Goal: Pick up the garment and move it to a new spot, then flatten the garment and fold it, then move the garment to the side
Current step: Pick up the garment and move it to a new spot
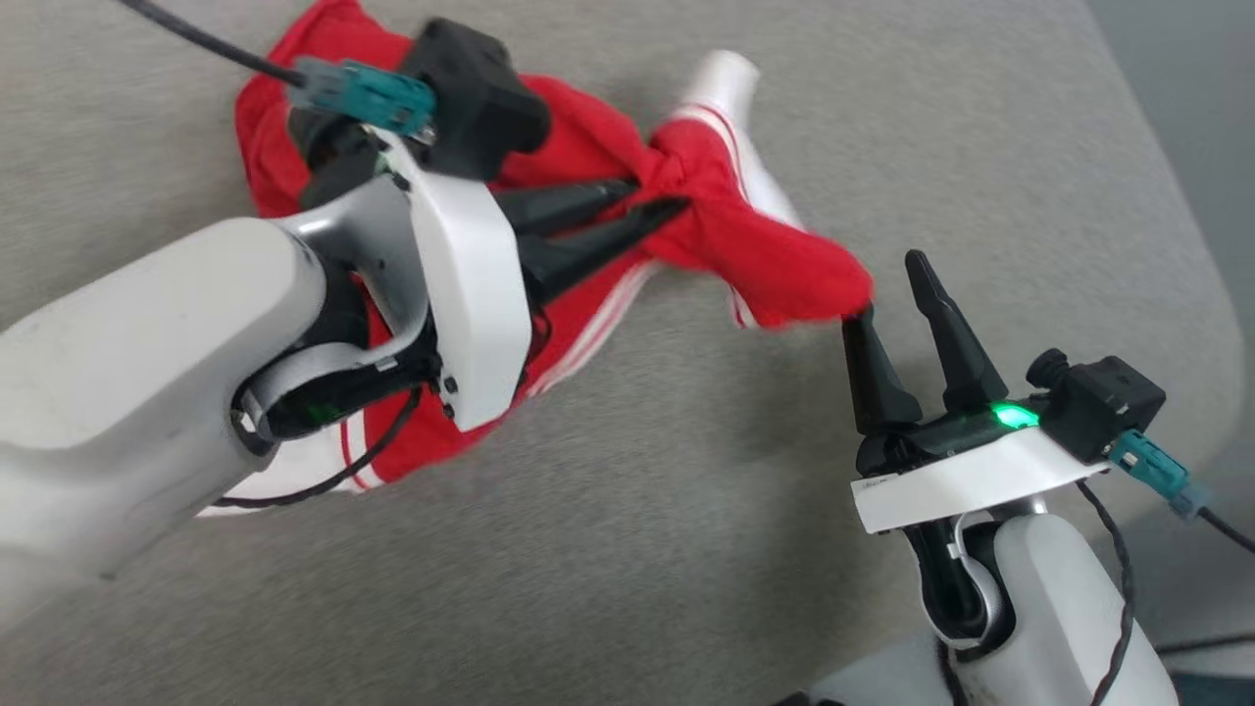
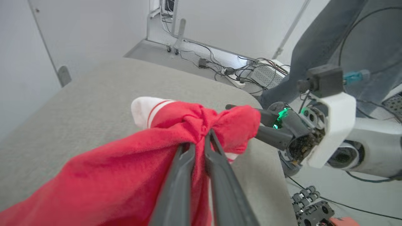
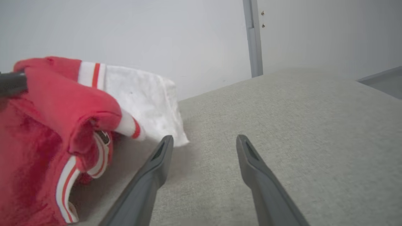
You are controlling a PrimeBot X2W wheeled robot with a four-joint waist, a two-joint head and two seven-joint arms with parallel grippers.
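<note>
Left gripper (image 1: 655, 196): fingers clamped on a bunched red fold of the garment (image 1: 775, 265), which is gathered to a knot at the tips. Right gripper (image 1: 890, 286): fingers spread wide, just beside the garment's near edge. The rest of the garment lies crumpled under the left arm on the grey table (image 1: 686, 490).

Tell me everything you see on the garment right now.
The garment is a red soft-looking shirt with white sleeves and red-white striped trim, bunched and twisted. The left gripper is shut on a gathered fold, holding that part up; the rest drapes on the grey padded surface. The open right gripper sits by its free end.
</note>
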